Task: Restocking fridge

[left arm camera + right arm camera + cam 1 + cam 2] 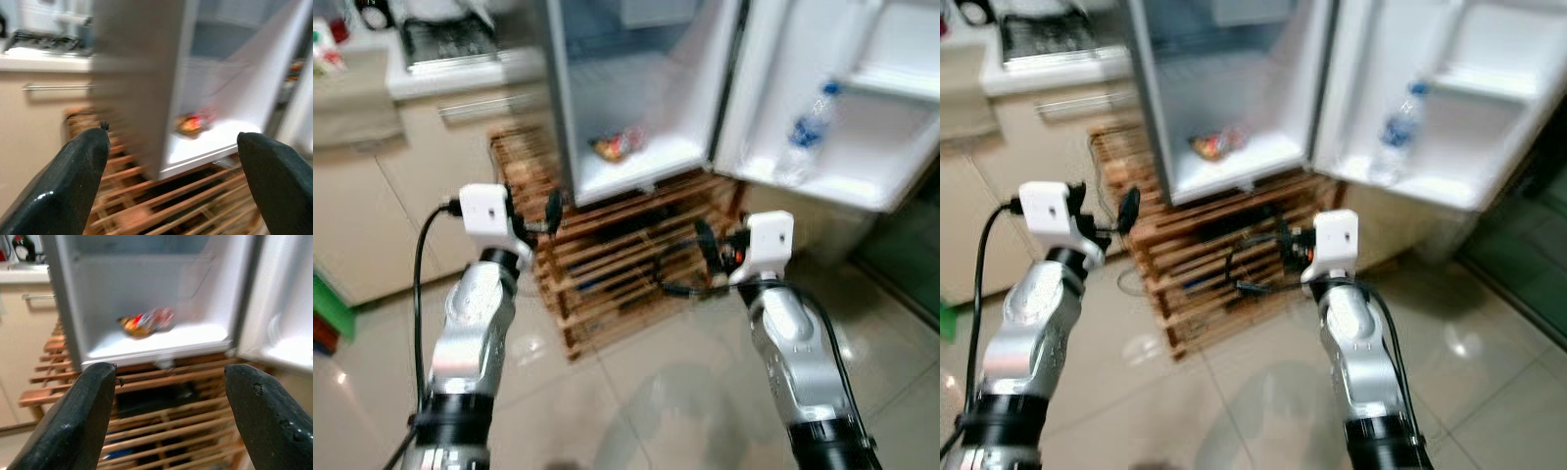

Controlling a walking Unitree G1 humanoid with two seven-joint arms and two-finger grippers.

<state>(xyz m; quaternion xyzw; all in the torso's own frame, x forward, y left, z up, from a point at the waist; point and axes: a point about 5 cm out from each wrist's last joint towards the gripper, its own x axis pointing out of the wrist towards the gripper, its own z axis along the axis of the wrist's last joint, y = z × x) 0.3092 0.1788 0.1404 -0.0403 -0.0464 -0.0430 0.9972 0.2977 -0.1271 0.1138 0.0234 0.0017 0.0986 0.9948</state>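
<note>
Both arms are reaching toward the open fridge [636,88] on its wooden pallet [607,264], left end effector [171,181] and right end effector [168,416] gaping wide and carrying nothing, presumably staging, while a snack packet [145,321] is lying inside and a water bottle [808,132] is standing in the door shelf.

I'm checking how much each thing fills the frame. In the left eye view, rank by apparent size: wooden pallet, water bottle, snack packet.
1. wooden pallet, by far the largest.
2. water bottle in the fridge door shelf.
3. snack packet on the fridge floor, smallest, though blurred and not far behind the bottle.
</note>
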